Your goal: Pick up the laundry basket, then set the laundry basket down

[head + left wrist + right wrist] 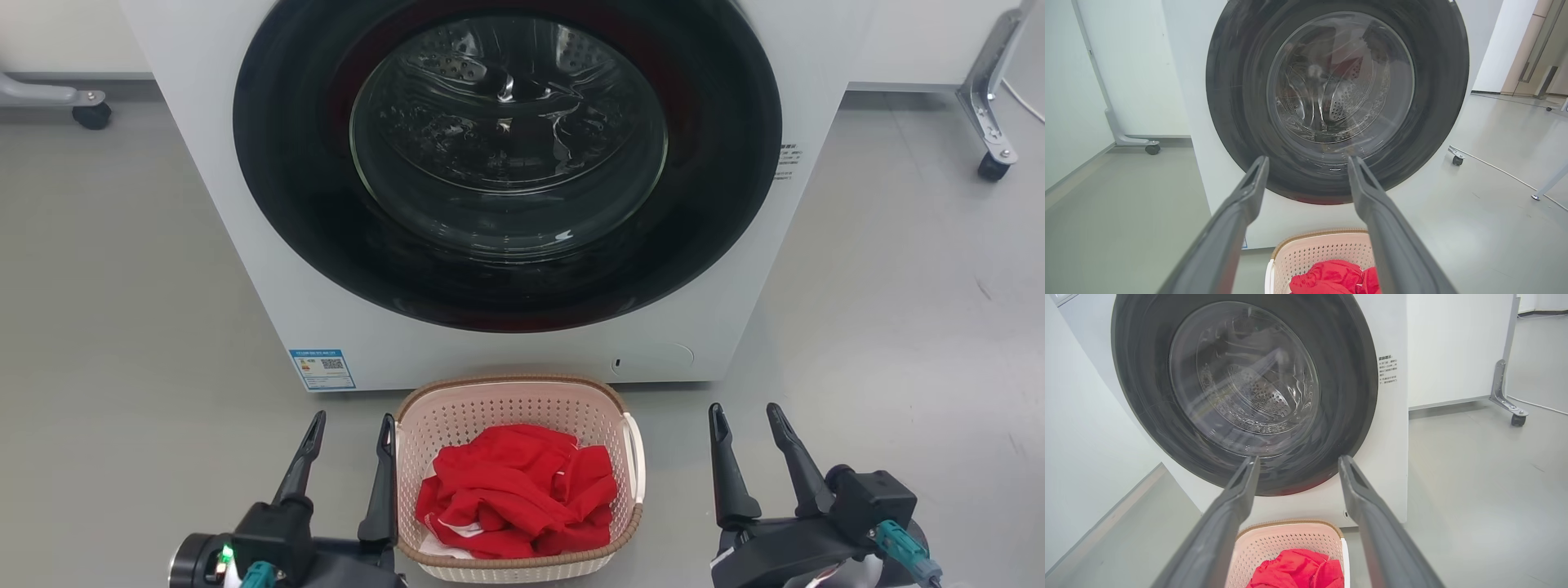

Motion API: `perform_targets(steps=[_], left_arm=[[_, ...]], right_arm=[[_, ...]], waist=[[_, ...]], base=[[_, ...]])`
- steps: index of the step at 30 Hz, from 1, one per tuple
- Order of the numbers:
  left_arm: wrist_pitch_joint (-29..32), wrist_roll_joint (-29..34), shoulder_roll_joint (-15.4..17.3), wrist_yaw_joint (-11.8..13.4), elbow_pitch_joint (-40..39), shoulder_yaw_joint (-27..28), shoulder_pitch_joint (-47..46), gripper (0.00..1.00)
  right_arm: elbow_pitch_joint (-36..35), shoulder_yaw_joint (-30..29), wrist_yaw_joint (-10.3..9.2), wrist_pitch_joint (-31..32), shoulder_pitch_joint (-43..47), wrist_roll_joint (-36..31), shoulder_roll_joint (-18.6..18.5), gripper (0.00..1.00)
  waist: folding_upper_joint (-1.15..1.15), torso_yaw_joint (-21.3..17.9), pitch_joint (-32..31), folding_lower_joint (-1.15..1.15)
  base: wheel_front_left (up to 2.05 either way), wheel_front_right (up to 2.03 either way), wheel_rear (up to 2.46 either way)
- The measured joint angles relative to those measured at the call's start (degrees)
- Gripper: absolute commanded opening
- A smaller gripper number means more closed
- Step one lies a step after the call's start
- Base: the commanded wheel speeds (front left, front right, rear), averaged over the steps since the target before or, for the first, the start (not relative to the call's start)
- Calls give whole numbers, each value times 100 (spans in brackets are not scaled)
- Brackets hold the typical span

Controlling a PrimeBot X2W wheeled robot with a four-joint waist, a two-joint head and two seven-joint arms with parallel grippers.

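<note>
The laundry basket [490,408] is a small pale pink perforated tub with a brown woven-look rim and white side handles. It stands on the grey floor just before the washer, holding crumpled red cloth [514,490]. My left gripper [351,429] is open at the basket's left side, its inner finger close beside the rim. My right gripper [747,420] is open to the right of the basket, a gap apart from the white handle [633,457]. The basket [1323,249] shows low between the fingers in the left wrist view, and the basket [1290,539] likewise in the right wrist view.
A white front-loading washer [326,310] with its round dark door [506,155] shut stands directly behind the basket. Castor-wheeled metal frame legs stand at the far left [90,110] and far right [992,163]. Open grey floor lies on both sides.
</note>
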Motion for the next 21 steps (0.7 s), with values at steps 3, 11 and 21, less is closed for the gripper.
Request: perform_targets(steps=[3,11,21], left_arm=[[-56,274,0,45,-54,-53,6,100],[-175,679,-9,132,-105,-88,20,100],[-175,665,-47,133,-103,34,130,100]], right_arm=[[-2,20,-15,-54,1,-183,-2,100],[-40,63,-113,-157,6,-643,-4,100],[-91,0,-113,-174,22,-644,-4,100]], waist=[[0,-1,-4,0],[0,0,-30,0],[0,-6,-40,0]], base=[[0,0,0],[0,0,0],[0,0,0]])
